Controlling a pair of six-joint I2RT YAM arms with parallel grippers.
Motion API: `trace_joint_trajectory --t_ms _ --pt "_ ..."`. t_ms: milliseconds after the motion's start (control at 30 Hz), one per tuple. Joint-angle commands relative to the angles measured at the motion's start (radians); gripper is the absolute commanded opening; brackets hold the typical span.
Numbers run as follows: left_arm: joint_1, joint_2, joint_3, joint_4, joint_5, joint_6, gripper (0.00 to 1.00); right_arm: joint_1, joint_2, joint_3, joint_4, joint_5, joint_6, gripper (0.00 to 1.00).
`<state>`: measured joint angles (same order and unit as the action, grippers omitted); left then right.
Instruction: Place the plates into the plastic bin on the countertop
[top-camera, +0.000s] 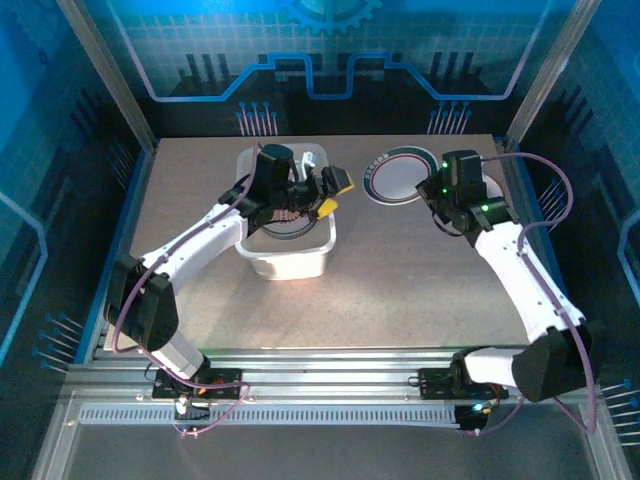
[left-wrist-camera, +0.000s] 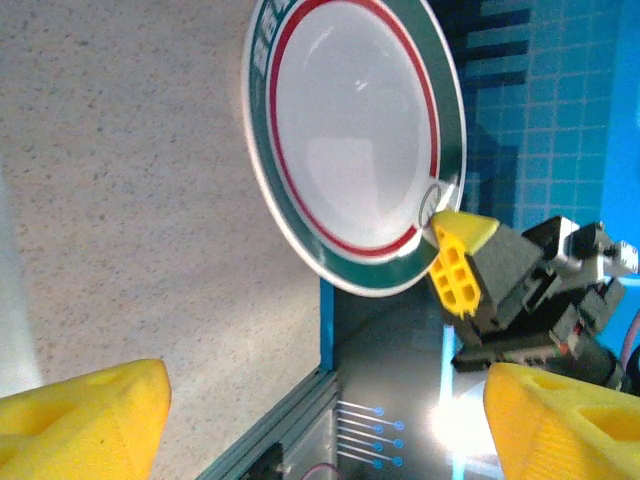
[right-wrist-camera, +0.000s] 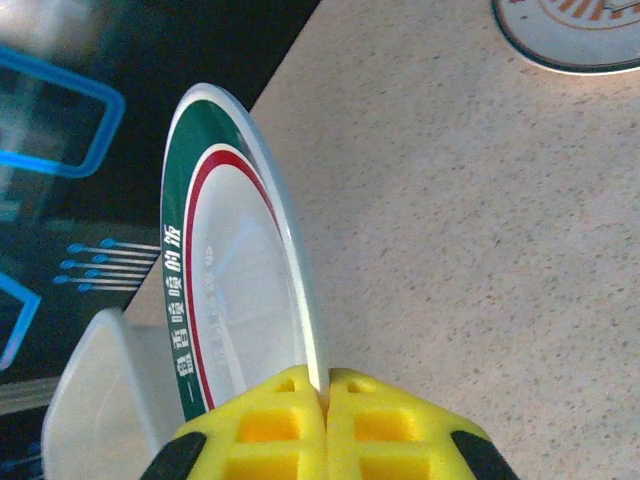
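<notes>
Right gripper (right-wrist-camera: 325, 400) jaws clench plate (right-wrist-camera: 240, 290) rim, right of plastic bin (top-camera: 285, 262).
Thin hold risks slip; left gripper (top-camera: 335, 195) jaws released.

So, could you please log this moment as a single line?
left gripper: open, above bin | right gripper: shut on green-rimmed plate edge | bin: holds another plate

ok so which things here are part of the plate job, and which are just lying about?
Job: green-rimmed plate, pinched by the right hand; orange-patterned plate on the countertop; third plate inside the plastic bin; open left hand at the bin.
Not job: metal rails; purple cables; blue backdrop.
</notes>
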<state>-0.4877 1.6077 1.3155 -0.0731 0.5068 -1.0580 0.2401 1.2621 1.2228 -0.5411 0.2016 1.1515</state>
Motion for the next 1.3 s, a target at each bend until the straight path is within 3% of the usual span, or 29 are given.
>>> trace_joint_trajectory --t_ms 0,267,500,967,1033,1100,1200,1267 --pt "-0.012 0.005 0.007 0.061 0.014 -0.045 0.83 0.039 -0.051 0.007 0.016 0.013 0.013 0.00" --pt "-0.030 0.050 0.023 0.072 -0.014 -0.054 0.81 0.118 -0.089 -0.029 0.047 -0.024 0.080 0.00" --pt "-0.031 0.085 0.048 0.076 -0.037 -0.039 0.71 0.154 -0.097 -0.070 0.082 -0.080 0.153 0.00" --pt "-0.012 0.022 0.018 0.087 -0.063 0.008 0.03 0.211 -0.055 -0.036 0.077 -0.104 0.120 0.00" --pt "-0.001 0.000 0.010 0.087 -0.055 0.010 0.00 0.222 -0.042 -0.009 0.062 -0.084 0.093 0.00" --pt "0.011 -0.029 0.004 0.077 -0.051 0.024 0.00 0.228 -0.018 0.023 0.045 -0.077 0.073 0.08" --pt "0.035 -0.083 -0.010 0.056 -0.042 0.046 0.00 0.247 0.016 0.062 0.064 -0.070 0.007 0.42" --pt "0.062 -0.123 -0.030 0.039 -0.032 0.049 0.00 0.255 0.047 0.101 0.051 -0.063 -0.028 0.70"
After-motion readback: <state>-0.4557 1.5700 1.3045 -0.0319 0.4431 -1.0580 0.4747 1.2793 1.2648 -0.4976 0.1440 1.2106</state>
